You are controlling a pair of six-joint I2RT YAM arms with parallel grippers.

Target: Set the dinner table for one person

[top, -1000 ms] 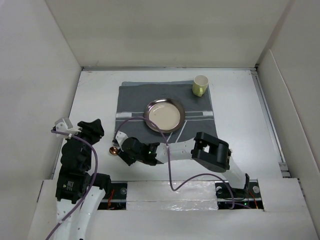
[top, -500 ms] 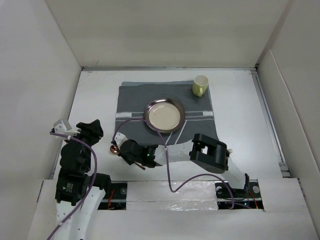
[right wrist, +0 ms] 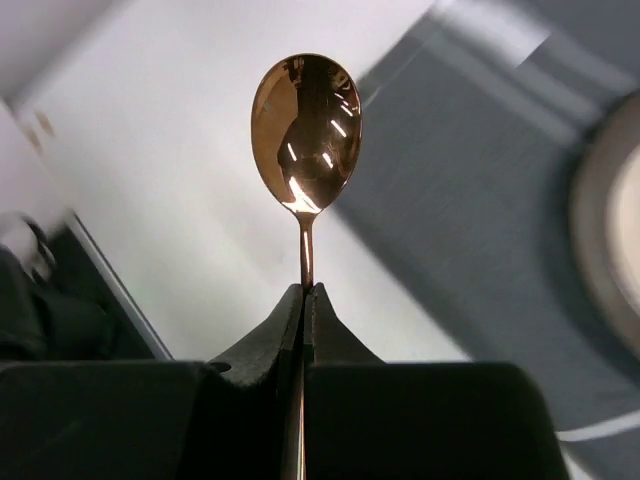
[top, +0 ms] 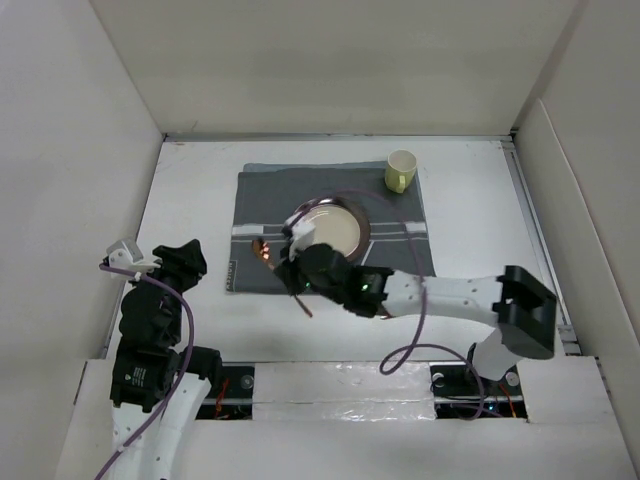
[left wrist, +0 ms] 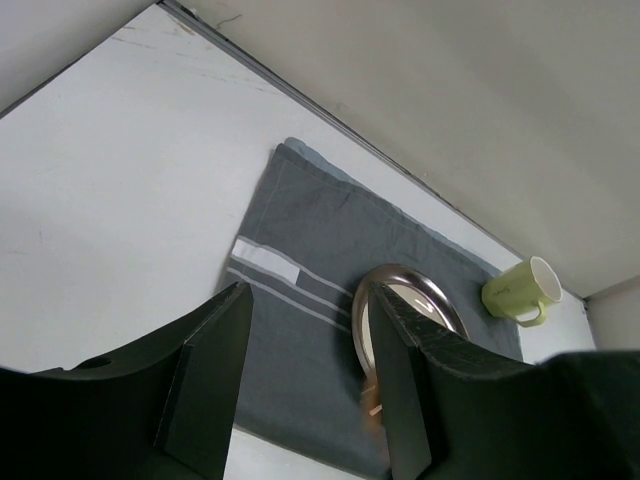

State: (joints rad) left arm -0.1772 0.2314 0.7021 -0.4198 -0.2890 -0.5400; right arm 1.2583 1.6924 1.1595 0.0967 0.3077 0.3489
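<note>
Top external: right gripper (right wrist: 305, 293), jaws pinched tight on copper spoon (top: 262, 250) handle, has carried it off dinner table (top: 190, 190) over placemat (top: 400, 245), 9 o'clock of plate (top: 335, 228); placement pending.

The right arm (top: 450, 295) reaches leftward, fingers (right wrist: 250, 350) pinched on a shiny copper spoon (right wrist: 305, 130) — the left arm (top: 150, 330) folded, fingers (left wrist: 210, 380) parted.

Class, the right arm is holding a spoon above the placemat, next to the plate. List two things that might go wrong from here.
1. The right claw pinches the spoon only by its thin handle, so it might swivel or slip out.
2. The spoon hangs close to the plate; lowered there, it may knock the rim or land on it.
</note>
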